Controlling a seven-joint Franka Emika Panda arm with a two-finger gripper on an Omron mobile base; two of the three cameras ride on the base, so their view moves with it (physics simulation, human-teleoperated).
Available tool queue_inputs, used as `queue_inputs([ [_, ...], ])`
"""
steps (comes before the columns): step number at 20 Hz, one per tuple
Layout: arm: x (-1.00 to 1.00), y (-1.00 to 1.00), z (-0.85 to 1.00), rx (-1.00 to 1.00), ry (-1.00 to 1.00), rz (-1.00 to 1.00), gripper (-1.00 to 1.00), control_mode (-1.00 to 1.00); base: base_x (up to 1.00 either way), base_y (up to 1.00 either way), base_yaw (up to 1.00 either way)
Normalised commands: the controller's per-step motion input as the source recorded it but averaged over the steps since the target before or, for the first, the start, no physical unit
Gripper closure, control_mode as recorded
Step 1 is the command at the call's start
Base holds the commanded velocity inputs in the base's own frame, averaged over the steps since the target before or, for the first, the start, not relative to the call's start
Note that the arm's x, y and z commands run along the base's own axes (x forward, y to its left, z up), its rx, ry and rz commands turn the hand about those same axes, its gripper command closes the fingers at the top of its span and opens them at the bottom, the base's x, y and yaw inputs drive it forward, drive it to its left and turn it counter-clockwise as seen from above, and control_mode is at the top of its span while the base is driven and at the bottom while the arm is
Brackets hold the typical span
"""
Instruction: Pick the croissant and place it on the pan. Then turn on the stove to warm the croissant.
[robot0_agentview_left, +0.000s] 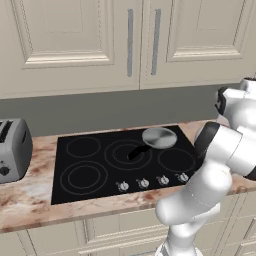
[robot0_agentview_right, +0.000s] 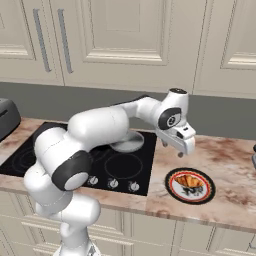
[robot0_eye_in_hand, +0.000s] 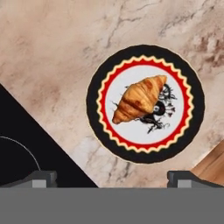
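Croissant (robot0_eye_in_hand: 139, 99) first — it lies on the red-rimmed plate (robot0_eye_in_hand: 101, 127) on the tabletop (robot0_eye_in_hand: 57, 57), right of the stove (robot0_agentview_left: 90, 172). My jaws hang open above it, holding nothing. Next, I judge: descend, close, then carry to the pan (robot0_agentview_left: 159, 137).

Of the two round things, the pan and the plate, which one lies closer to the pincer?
The plate with the croissant on it: it lies just below the pincer. The pan sits farther off, on the stove.

Golden croissant (robot0_eye_in_hand: 139, 99) lies on its plate (robot0_eye_in_hand: 188, 78); grey pan (robot0_agentview_left: 159, 138) sits empty on black stove (robot0_agentview_left: 90, 150).
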Motion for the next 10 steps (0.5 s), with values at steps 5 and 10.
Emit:
queue_inputs([
  [5, 0.0, -0.35, -0.39, 0.0, 0.04, 0.0, -1.0, -1.0, 0.0, 0.0, 0.0],
  [10, 0.0, -0.08, -0.14, -0.01, 0.0, 0.0, -1.0, -1.0, 0.0, 0.0, 0.0],
])
